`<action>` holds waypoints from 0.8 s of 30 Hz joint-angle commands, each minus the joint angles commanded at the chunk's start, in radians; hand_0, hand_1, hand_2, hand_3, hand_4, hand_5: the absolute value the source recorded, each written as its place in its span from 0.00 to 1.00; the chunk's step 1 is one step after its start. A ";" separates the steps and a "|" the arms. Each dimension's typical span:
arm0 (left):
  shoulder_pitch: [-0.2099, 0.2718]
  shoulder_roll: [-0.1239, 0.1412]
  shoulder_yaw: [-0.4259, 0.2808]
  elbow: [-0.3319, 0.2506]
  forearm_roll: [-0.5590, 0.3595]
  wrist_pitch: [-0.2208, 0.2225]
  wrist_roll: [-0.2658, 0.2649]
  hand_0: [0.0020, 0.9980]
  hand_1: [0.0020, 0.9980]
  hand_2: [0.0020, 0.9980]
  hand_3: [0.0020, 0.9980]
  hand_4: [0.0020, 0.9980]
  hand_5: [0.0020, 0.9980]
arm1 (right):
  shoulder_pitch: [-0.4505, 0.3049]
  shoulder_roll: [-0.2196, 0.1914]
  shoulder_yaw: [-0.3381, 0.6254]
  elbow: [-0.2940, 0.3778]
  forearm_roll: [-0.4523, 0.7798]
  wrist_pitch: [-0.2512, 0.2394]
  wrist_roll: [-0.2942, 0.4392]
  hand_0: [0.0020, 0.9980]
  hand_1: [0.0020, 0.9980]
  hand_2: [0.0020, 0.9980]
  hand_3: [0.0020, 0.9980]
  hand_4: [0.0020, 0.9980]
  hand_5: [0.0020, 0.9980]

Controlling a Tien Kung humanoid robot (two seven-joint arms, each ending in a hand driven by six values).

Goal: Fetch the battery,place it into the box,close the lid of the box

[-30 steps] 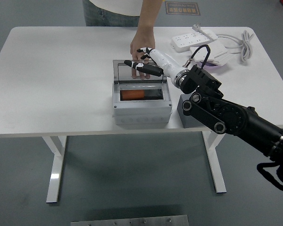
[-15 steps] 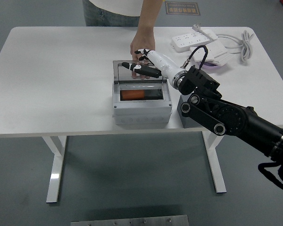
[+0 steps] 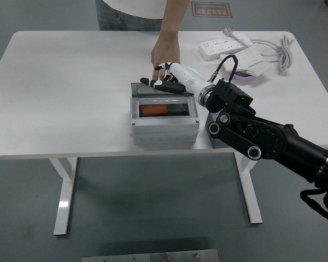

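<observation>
Lowered since before, one lid meets the right hand, fingers extended, over one battery.

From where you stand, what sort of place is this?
Probably a robotics lab or test room: a plain white table on a grey floor, a power strip with its cable, and a person's hand reaching in from the far side.

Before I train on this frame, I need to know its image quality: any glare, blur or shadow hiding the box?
Head view: even, soft lighting and sharp focus; the clear lid shows a grey sheen, the orange battery stays visible inside the box; the right hand is slightly soft-edged.
</observation>
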 joint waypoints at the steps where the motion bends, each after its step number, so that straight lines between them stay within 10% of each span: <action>1: 0.000 0.000 0.000 0.000 0.001 0.000 0.000 0.65 0.73 0.67 0.63 0.69 0.33 | 0.000 0.000 -0.001 0.002 -0.002 0.000 -0.002 0.32 0.28 0.38 0.79 1.00 1.00; 24: 0.005 -0.003 0.000 0.001 0.007 0.000 0.003 0.65 0.73 0.67 0.63 0.69 0.34 | -0.011 0.003 -0.015 0.013 -0.037 -0.004 -0.017 0.24 0.25 0.35 0.78 1.00 1.00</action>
